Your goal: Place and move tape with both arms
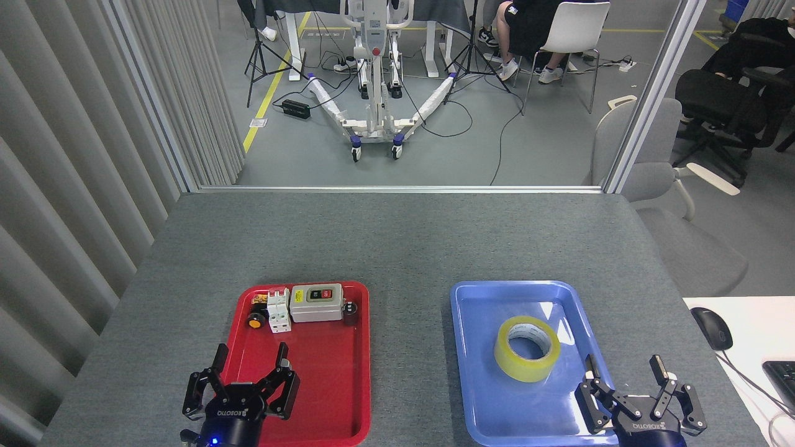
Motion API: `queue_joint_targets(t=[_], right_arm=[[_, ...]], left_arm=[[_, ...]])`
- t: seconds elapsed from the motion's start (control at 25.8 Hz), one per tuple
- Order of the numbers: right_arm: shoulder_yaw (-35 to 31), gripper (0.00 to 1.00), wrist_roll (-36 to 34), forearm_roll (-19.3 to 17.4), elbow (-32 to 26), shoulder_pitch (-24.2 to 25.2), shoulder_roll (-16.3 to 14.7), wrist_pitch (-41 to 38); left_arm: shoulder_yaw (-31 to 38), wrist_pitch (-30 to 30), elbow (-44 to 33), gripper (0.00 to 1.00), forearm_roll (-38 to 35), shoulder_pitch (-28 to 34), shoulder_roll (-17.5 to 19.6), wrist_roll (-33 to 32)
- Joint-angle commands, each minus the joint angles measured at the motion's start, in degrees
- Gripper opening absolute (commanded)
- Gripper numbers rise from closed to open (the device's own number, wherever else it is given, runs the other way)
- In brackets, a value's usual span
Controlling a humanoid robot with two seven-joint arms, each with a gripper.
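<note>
Nearest, the left gripper hangs over the near end of the red tray, fingers spread wide and empty. The right gripper sits at the blue tray's near right corner, also wide and empty. The tape lies flat in the blue tray, apart from it. Farther back, switch boxes line the red tray's far end on the grey table.

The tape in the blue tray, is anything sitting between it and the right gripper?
Nothing visible. The tape lies alone in the blue tray, and the open right gripper hovers at the tray's near right corner with only bare tray floor between them.
</note>
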Motion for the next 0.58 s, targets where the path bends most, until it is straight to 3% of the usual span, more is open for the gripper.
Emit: queue_joint_targets(t=[0.0,0.54], right_arm=[[-0.11,1.0,-0.66,-0.11,0.14,0.33,-0.24,0.17],[-0.02,1.0,-0.74,-0.28,0.31,1.56,-1.73,0.26]], left_arm=[[0.0,-0.01,-0.02,1.0,0.0,0.08,0.0,0.04],[0.0,-0.01,0.15,1.0,0.09,0.17,0.09,0.13]])
